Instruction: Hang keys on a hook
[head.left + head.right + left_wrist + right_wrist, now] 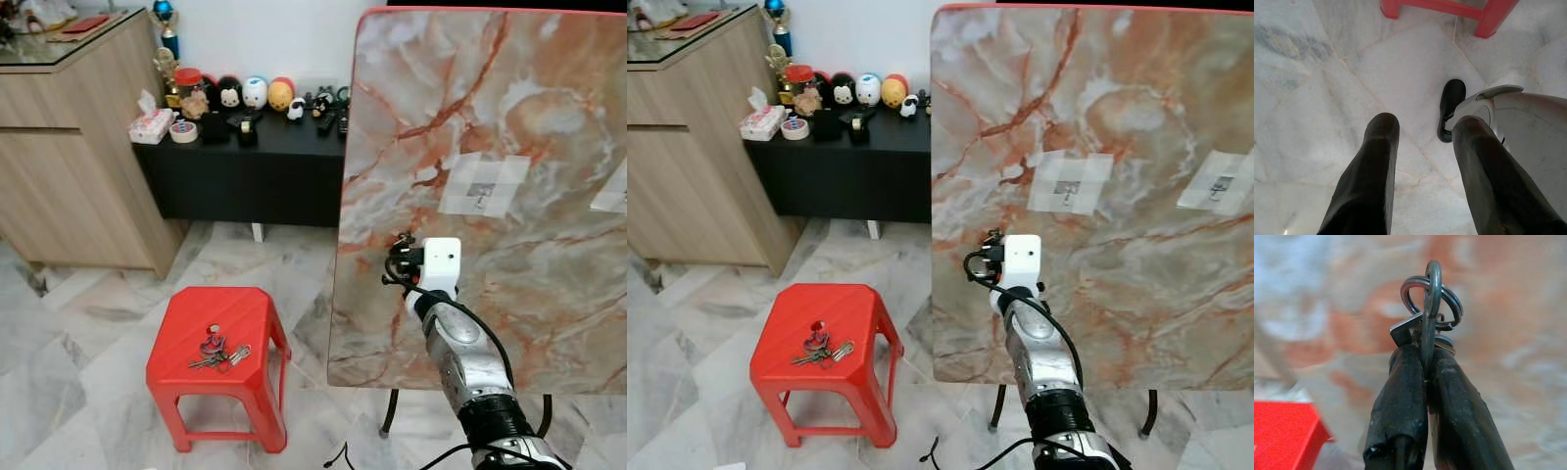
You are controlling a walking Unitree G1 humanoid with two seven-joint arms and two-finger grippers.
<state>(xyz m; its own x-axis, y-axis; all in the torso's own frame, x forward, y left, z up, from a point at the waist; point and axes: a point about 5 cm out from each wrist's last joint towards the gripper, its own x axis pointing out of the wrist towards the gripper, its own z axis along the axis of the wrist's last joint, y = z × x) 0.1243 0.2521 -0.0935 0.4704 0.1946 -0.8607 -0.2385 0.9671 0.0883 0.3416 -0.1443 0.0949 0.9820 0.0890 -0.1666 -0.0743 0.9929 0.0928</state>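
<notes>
The right gripper (1425,362) pinches a small bunch of keys (1431,301) by its metal rings, fingers pressed together on it, close in front of the upright marble board (509,127). Keys are probably light, hard and a little slippery, and they swing loosely, so the ring seems the best place to hold. I count two taped hooks (1070,184) on the board and a second key bunch (217,349) on the one red stool (186,318) beside the board. The left gripper (1425,161) hangs idle with fingers spread.
</notes>
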